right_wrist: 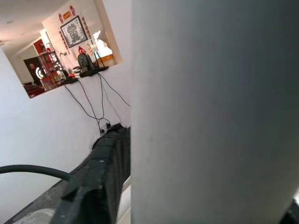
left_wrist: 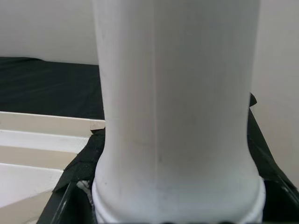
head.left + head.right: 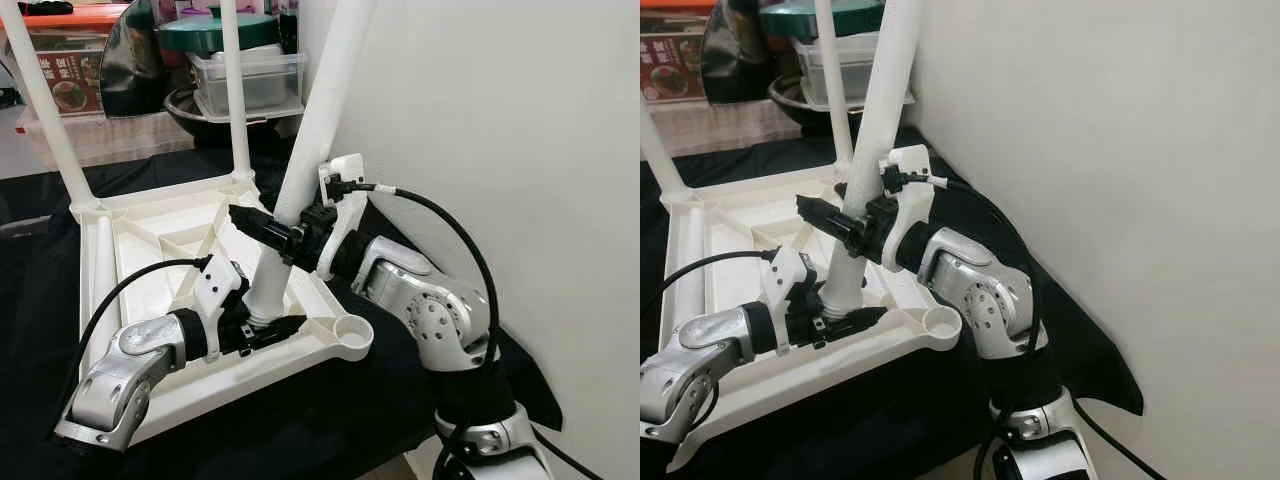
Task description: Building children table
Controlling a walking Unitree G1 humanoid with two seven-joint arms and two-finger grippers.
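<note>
Tabletop: the white tabletop (image 3: 140, 395) is lying upside down on a black cloth (image 3: 300, 430), beside the wall on the right.
Leg: a white table leg (image 3: 310, 130) is being held tilted over the near-right part of the tabletop, its base not in a socket.
Left gripper: the left gripper (image 3: 262, 330) is clasping the leg's base, low by the socket.
Right gripper: the right gripper (image 3: 262, 228) is gripping the leg higher up.
Other legs: two more legs (image 3: 236, 90) are standing at the far corners.
Empty socket: the round socket (image 3: 352, 335) is sitting at the near-right corner.

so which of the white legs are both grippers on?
The tilted leg nearest the wall, near the tabletop's front socket. The left gripper is at its base, the right gripper higher up. The other two legs stand upright, untouched.
</note>
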